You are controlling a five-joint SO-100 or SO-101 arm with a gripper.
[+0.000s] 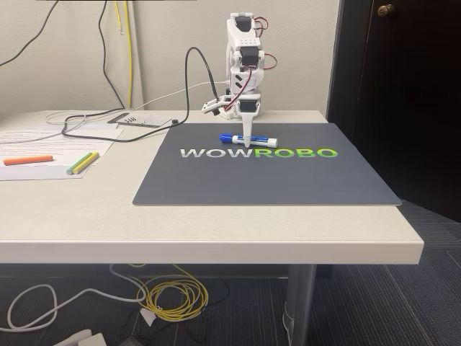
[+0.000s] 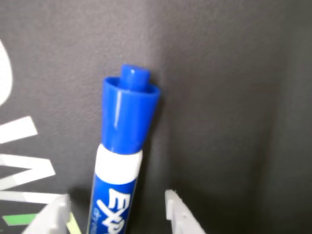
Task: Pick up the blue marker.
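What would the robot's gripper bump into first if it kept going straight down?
Most likely the mat. The gripper points down at the mat, its open fingers either side of the marker's barrel, so the fingertips meet the mat first. How close it is remains unclear.

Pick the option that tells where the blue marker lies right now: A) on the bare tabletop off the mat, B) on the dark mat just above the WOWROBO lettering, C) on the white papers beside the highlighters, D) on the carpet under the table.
B: the fixed view shows the blue marker flat on the dark mat, just above the lettering.

Glossy plastic blue marker (image 2: 124, 141), matt mat (image 2: 229, 97)
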